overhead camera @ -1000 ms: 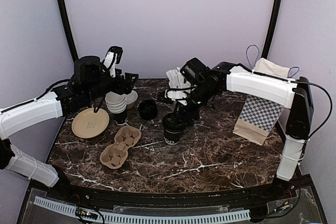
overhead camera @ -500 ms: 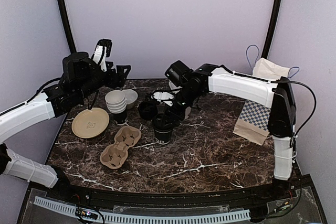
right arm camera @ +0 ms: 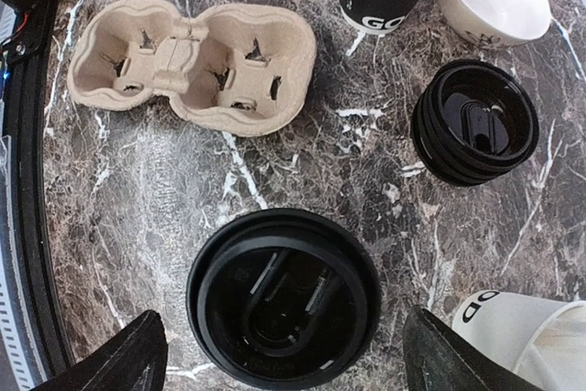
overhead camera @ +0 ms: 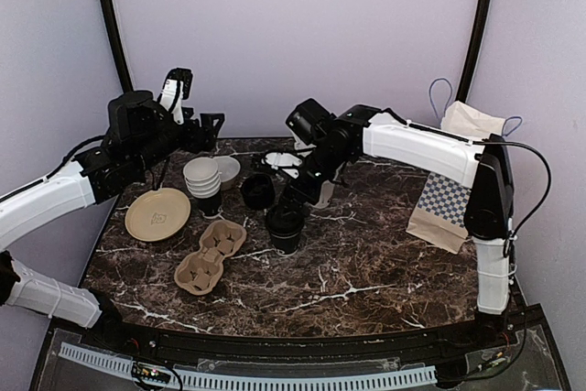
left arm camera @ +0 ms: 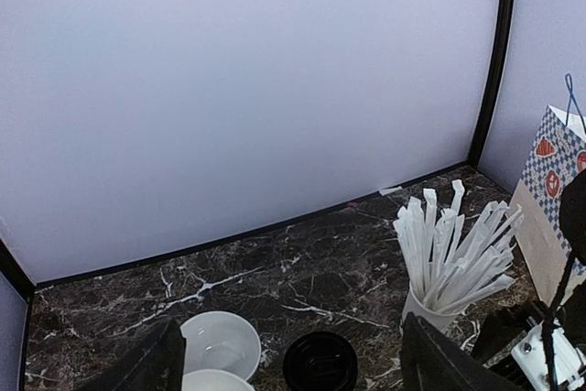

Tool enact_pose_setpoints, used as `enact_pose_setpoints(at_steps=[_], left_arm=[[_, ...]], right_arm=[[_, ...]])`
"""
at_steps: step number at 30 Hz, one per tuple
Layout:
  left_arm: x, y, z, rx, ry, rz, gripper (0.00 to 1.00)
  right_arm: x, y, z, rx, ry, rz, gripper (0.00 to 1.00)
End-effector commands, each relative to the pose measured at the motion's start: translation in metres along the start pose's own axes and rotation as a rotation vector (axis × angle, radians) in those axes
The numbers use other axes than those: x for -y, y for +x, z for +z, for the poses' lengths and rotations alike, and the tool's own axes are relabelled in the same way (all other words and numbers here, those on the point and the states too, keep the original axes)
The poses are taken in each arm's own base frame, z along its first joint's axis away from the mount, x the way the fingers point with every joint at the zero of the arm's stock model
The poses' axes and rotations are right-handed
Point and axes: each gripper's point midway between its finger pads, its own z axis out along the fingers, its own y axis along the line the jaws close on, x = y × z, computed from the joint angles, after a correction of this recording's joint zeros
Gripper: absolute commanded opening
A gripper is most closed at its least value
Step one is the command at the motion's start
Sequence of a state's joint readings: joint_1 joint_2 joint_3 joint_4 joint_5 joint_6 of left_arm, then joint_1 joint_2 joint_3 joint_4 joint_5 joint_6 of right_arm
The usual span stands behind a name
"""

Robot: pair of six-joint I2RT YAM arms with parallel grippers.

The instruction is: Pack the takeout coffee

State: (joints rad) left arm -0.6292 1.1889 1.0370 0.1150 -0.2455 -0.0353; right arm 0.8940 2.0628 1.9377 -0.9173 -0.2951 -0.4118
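Right jaws cropped, flanking takeout coffee (right arm camera: 284,304)

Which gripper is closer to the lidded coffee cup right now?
Right. The right gripper hangs just above the takeout coffee, jaws open either side of it. The left gripper is raised at the back left, over the white bowl, well away.

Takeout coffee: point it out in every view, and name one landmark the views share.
Top external: takeout coffee at table centre, right of the cup carrier.
Left wrist: not in view.
Right wrist: takeout coffee at bottom centre, seen from above.
Shared landmark: the lid stack, in all three views.
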Motion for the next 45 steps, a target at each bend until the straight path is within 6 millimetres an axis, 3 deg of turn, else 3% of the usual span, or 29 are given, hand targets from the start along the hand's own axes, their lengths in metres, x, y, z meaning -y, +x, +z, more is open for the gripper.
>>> enact_pose_setpoints(at_steps=[1,5,6,7,8,9,10,11,13,20,24,30,34,39,45], left_arm=[[-0.012,-0.004,-0.001,-0.015,-0.050,0.004,0.84],[-0.024,0.005,0.009,-0.103,-0.095,0.040,0.83],[-0.026,0.019,0.013,-0.170,-0.097,0.054,0.82],[-0.030,0.011,0.014,-0.175,-0.100,0.041,0.78],[-0.031,0.026,0.017,-0.247,-0.106,0.052,0.77],[-0.033,0.017,0.019,-0.247,-0.112,0.044,0.74],[-0.034,0.034,0.021,-0.324,-0.116,0.057,0.72],[-0.032,0.023,0.022,-0.323,-0.108,0.045,0.69],[-0.028,0.028,0.024,-0.397,-0.087,0.038,0.66],[-0.015,0.064,0.030,-0.617,-0.030,0.046,0.60],[0.000,0.076,0.030,-0.649,0.058,0.030,0.59],[0.010,0.079,0.031,-0.670,0.114,0.020,0.60],[-0.006,0.088,0.030,-0.726,0.012,0.032,0.56],[-0.016,0.113,0.027,-0.834,-0.048,0.059,0.55],[-0.031,0.129,0.030,-0.890,-0.130,0.112,0.50]], right_arm=[[-0.004,-0.016,-0.013,0.039,0.002,0.002,0.90],[-0.009,-0.020,-0.040,0.071,0.015,-0.011,0.89],[-0.009,-0.019,-0.047,0.080,0.020,-0.011,0.89],[-0.010,-0.019,-0.056,0.090,0.021,-0.009,0.89],[-0.011,-0.017,-0.064,0.099,0.015,-0.007,0.88],[-0.012,-0.014,-0.072,0.109,0.006,-0.002,0.88],[-0.012,-0.011,-0.079,0.124,0.000,0.005,0.87],[-0.012,-0.006,-0.084,0.135,-0.008,0.014,0.87],[-0.013,0.007,-0.091,0.150,-0.018,0.025,0.87],[-0.018,0.040,-0.113,0.205,-0.038,0.046,0.86],[-0.011,0.052,-0.114,0.191,0.013,0.061,0.86],[0.009,0.059,-0.114,0.194,0.063,0.127,0.82],[0.013,0.063,-0.111,0.184,0.081,0.129,0.81],[0.006,0.067,-0.102,0.187,0.034,0.127,0.80],[0.004,0.066,-0.107,0.197,0.037,0.111,0.80]])
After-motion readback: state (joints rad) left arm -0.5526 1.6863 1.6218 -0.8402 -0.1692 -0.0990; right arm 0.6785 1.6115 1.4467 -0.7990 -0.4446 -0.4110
